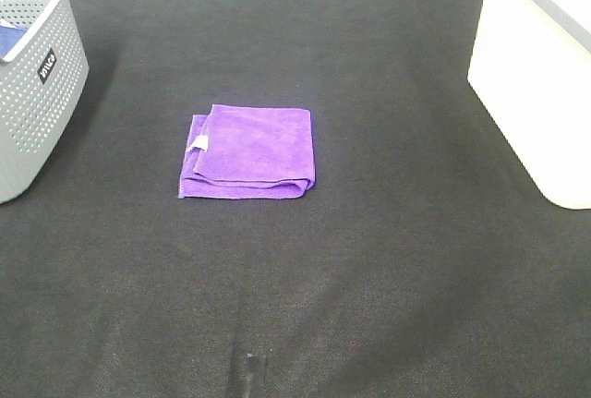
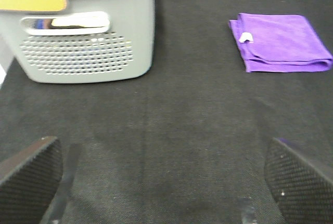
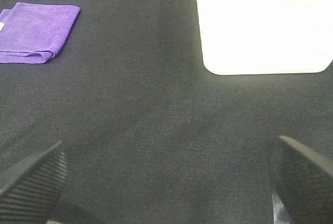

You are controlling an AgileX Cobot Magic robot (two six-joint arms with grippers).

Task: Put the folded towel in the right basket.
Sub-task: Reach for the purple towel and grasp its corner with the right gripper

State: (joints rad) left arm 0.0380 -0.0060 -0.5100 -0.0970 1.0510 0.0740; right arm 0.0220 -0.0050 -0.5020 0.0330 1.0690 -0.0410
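Observation:
A folded purple towel [image 1: 247, 153] with a small white tag lies flat on the black table, near the middle. It also shows in the left wrist view [image 2: 281, 42] and the right wrist view [image 3: 34, 31]. The white right basket [image 1: 540, 75] stands at the right edge; it also shows in the right wrist view [image 3: 265, 24]. My left gripper [image 2: 166, 182] is open and empty, well short of the towel. My right gripper [image 3: 166, 182] is open and empty, between towel and white basket but well back from both. Neither arm shows in the high view.
A grey perforated basket [image 1: 32, 75] stands at the left edge; in the left wrist view [image 2: 83, 31] it holds something blue. The black table surface [image 1: 369, 278] spreads around the towel.

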